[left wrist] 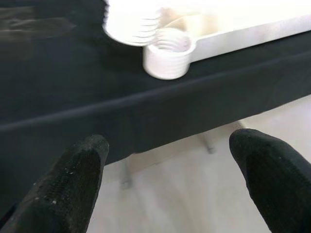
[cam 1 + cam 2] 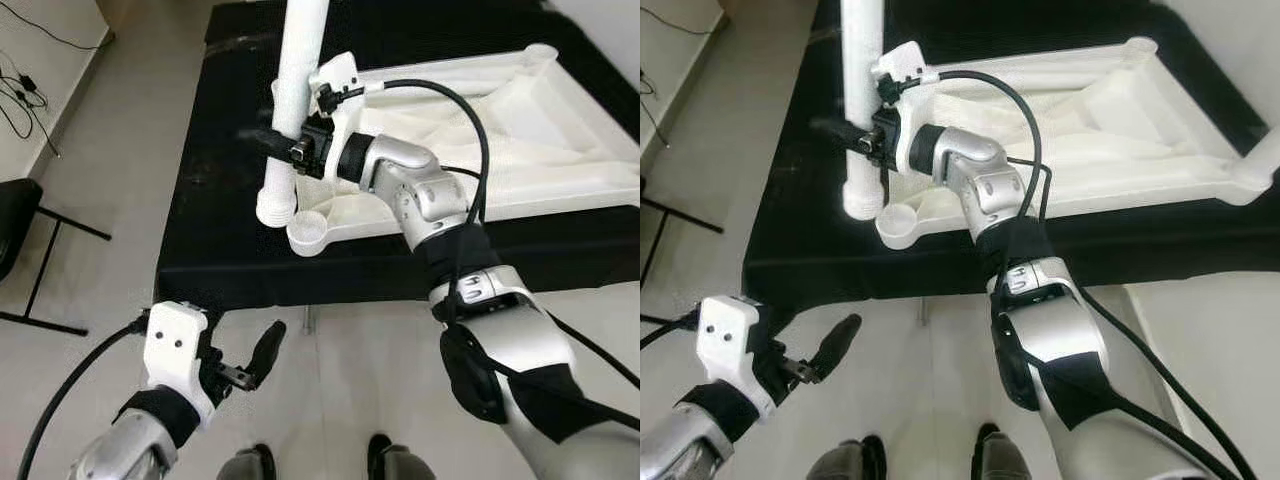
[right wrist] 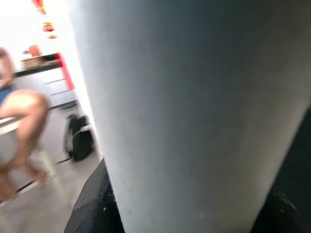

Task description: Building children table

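A white plastic table top [image 2: 520,120] lies upside down on a black-covered surface [image 2: 220,240]. Its near left corner carries a round threaded socket [image 2: 310,232]. A white table leg [image 2: 295,90] stands nearly upright with its threaded foot [image 2: 274,206] just left of that socket. My right gripper [image 2: 280,143] is shut on the leg's lower part; the leg's white shaft [image 3: 194,107] stands right in front of the right wrist camera. My left gripper [image 2: 262,360] is held open, higher than the table top, in front of the surface's edge, its fingertips [image 1: 77,170] apart and nothing between them.
The black surface's front edge [image 1: 146,102] runs between me and the socket [image 1: 167,58]. A dark folding stand [image 2: 30,250] and cables [image 2: 20,90] are on the floor at the left. My feet [image 2: 315,462] show below. A seated person [image 3: 19,116] is far off.
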Available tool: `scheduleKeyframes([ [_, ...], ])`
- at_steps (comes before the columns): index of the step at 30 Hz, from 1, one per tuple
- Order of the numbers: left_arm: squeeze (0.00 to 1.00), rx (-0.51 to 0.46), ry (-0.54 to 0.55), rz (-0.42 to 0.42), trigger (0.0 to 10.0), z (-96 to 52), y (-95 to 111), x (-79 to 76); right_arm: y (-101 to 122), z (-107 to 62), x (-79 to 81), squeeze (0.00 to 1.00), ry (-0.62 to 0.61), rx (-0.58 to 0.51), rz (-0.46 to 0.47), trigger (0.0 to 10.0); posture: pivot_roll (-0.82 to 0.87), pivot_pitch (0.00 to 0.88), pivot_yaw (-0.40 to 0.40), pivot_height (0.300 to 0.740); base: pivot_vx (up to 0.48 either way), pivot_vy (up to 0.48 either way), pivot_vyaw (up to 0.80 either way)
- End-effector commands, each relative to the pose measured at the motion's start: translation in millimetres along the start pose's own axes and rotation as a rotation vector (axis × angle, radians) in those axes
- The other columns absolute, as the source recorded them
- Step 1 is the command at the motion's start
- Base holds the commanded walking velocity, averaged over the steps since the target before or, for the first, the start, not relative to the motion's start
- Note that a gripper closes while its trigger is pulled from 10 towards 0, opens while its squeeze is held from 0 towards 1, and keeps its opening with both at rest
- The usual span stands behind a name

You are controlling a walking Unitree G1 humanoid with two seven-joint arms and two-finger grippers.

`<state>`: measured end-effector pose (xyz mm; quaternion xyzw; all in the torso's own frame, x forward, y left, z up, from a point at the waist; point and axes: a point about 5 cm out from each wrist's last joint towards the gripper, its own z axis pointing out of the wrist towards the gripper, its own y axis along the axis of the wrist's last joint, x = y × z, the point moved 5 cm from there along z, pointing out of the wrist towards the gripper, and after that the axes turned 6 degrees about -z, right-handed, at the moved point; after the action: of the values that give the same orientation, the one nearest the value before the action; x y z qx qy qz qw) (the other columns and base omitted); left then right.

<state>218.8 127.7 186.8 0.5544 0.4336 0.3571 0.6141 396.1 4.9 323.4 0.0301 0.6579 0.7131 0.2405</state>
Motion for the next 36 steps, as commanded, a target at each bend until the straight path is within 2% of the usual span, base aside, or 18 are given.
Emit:
scheduleKeyframes([
  [1, 0.00, -0.014, 0.012, 0.045, 10.0, -5.6, 3, -1.1, 14, 4.8, 10.6, 0.00, 0.092, -0.040, -0.045, 10.0, 0.06, 0.399, 0.054, 0.740, 0.000, 0.000, 0.00],
  [4, 0.00, -0.037, 0.021, 0.068, 10.0, -9.0, 6, -2.7, 20, 1.6, 16.6, 0.00, 0.176, -0.056, -0.069, 10.0, 0.06, 0.408, 0.060, 0.740, 0.000, 0.000, 0.00],
  [9, 0.00, -0.045, 0.024, 0.082, 10.0, -11.9, 8, -4.4, 21, 0.0, 19.8, 0.00, 0.222, -0.053, -0.095, 10.0, 0.07, 0.416, 0.068, 0.740, 0.000, 0.000, 0.00],
  [11, 0.00, -0.047, 0.021, 0.085, 10.0, -15.3, 7, -7.6, 23, -4.6, 20.1, 0.00, 0.278, -0.034, -0.132, 10.0, 0.07, 0.422, 0.070, 0.740, 0.000, 0.000, 0.00],
  [16, 0.00, -0.049, 0.022, 0.087, 10.0, -16.5, 7, -8.4, 24, -6.7, 19.9, 0.00, 0.297, -0.029, -0.143, 10.0, 0.07, 0.423, 0.070, 0.740, 0.000, 0.000, 0.00],
  [19, 0.00, -0.051, 0.027, 0.090, 10.0, -18.0, 7, -8.5, 29, -16.3, 19.9, 0.00, 0.363, -0.016, -0.180, 10.0, 0.08, 0.428, 0.074, 0.740, 0.000, 0.000, 0.00],
  [21, 0.00, -0.056, 0.027, 0.093, 10.0, -18.3, 7, -9.1, 31, -25.5, 21.5, 0.00, 0.439, 0.023, -0.217, 10.0, 0.07, 0.430, 0.074, 0.740, 0.000, 0.000, 0.00],
  [24, 0.00, -0.061, 0.025, 0.095, 10.0, -18.2, 7, -9.5, 28, -30.7, 24.3, 0.00, 0.498, 0.061, -0.233, 10.0, 0.07, 0.430, 0.074, 0.740, 0.000, 0.000, 0.00],
  [32, 0.00, -0.066, 0.025, 0.095, 10.0, -17.2, 6, -9.8, 24, -35.4, 28.7, 0.00, 0.571, 0.102, -0.248, 10.0, 0.07, 0.429, 0.069, 0.740, 0.000, 0.000, 0.00],
  [36, 0.00, -0.075, 0.030, 0.097, 10.0, -16.0, 6, -8.8, 16, -34.2, 32.7, 0.00, 0.620, 0.166, -0.255, 10.0, 0.06, 0.427, 0.058, 0.740, 0.000, 0.000, 0.00],
])
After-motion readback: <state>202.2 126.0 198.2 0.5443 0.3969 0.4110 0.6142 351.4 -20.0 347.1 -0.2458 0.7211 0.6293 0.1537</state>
